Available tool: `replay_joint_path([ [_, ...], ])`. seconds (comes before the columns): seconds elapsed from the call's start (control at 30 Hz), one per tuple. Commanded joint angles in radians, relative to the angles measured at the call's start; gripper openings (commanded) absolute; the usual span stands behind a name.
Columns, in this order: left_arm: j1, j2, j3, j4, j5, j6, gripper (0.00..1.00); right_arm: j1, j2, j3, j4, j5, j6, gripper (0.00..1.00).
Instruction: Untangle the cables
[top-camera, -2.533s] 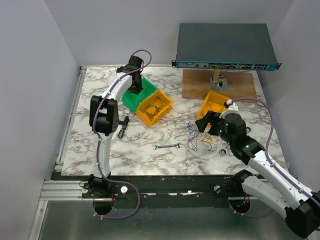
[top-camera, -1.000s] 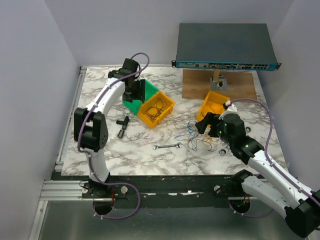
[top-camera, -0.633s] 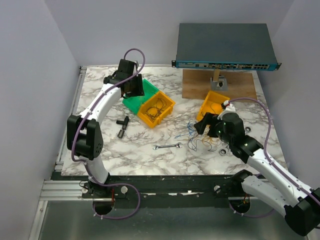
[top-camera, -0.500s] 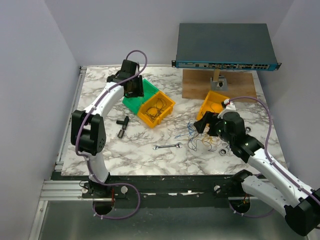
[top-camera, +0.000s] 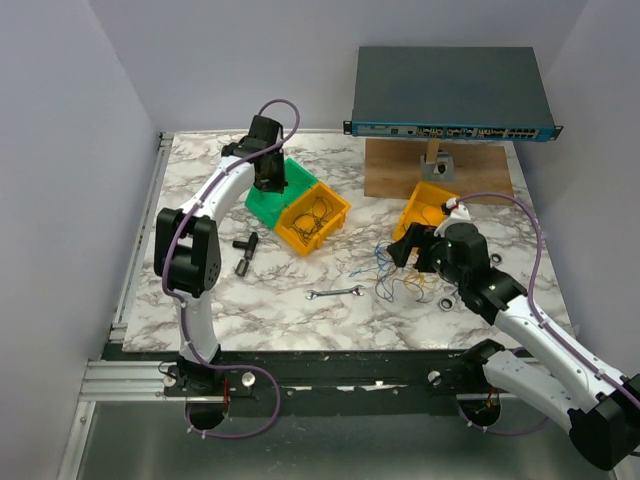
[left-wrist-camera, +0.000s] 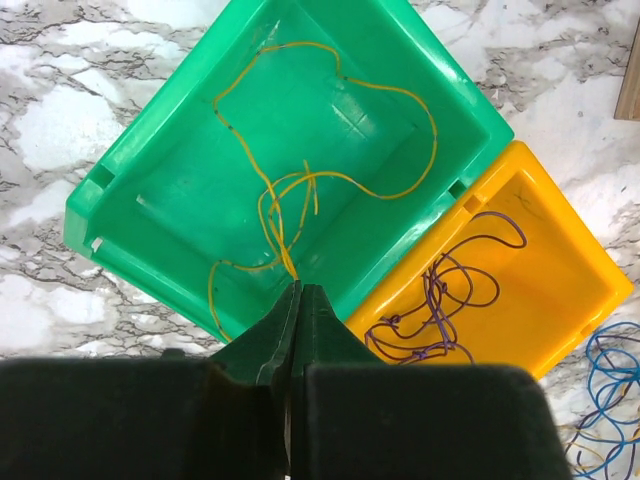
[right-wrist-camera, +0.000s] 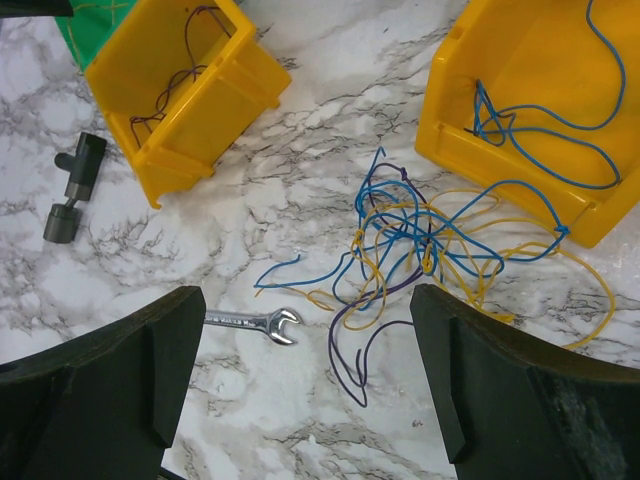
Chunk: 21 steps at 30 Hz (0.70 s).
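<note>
The tangled cables (right-wrist-camera: 420, 240), blue, yellow-orange and dark purple wires, lie on the marble between the bins, also in the top view (top-camera: 400, 275). My right gripper (right-wrist-camera: 308, 340) hangs open just above them, empty, near the tangle's left side (top-camera: 410, 250). My left gripper (left-wrist-camera: 298, 288) is shut above the near wall of the green bin (left-wrist-camera: 130, 170). A yellow cable (left-wrist-camera: 330, 180) coils in that bin and runs up into the fingertips. A purple cable (left-wrist-camera: 450, 290) lies in the left yellow bin (left-wrist-camera: 560, 250). A blue cable (right-wrist-camera: 540, 130) lies in the right yellow bin (right-wrist-camera: 520, 60).
A silver wrench (top-camera: 335, 294) lies left of the tangle. A black T-shaped part (top-camera: 245, 250) sits left of the bins. A network switch (top-camera: 450, 90) on a stand over a wooden board (top-camera: 395, 170) fills the far right. Walls close in on both sides.
The left arm has swung its elbow about while its gripper stayed over the green bin, ending slightly right. The right arm and the tangle have barely moved.
</note>
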Motion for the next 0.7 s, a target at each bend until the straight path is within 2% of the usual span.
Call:
replay_joint_path([
  [0.0,0.013,0.038,0.078,-0.049,-0.018,0.021,0.0,0.0,0.004,0.031,-0.01,-0.016,-0.014,0.93],
  [0.2,0.035,0.098,0.175,-0.073,0.02,0.033,0.0,0.0,0.0,0.031,-0.011,-0.012,-0.013,0.93],
  [0.33,0.059,0.208,0.331,-0.148,0.067,0.043,0.0,0.0,0.0,0.033,-0.013,-0.014,-0.013,0.93],
  [0.5,0.067,0.397,0.587,-0.319,0.139,0.06,0.0,-0.001,0.008,0.043,-0.016,-0.012,-0.008,0.93],
  [0.57,0.065,0.441,0.615,-0.364,0.193,0.074,0.0,-0.001,0.006,0.046,-0.016,-0.01,-0.003,0.93],
  [0.67,0.052,0.453,0.567,-0.384,0.249,0.108,0.0,-0.001,0.004,0.039,-0.015,-0.013,0.005,0.93],
])
